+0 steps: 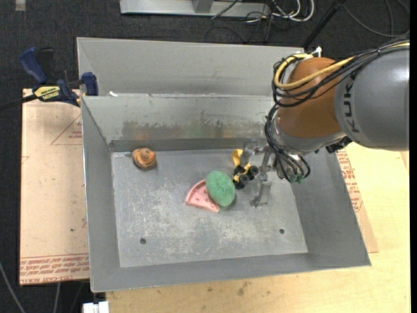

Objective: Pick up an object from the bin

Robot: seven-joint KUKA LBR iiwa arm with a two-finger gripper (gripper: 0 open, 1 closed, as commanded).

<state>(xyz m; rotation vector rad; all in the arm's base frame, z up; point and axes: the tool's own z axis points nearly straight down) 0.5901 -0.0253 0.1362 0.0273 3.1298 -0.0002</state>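
Dark carpet floor point(58, 18), with a grey metal stand foot point(189, 5) and tangled cables point(290, 2) at top.

Orange-brown round thing point(144, 158) back left; green oval lump point(221, 188) overlapping pink wedge point(201, 197) mid-floor.

One brown round toy point(144, 158), one pink wedge point(201, 199), one green lump point(221, 188), one yellow-black piece point(242, 171)

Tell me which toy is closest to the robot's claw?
The small yellow-and-black thing, just left of the gripper. The green lump, pink wedge and orange round thing lie farther away.
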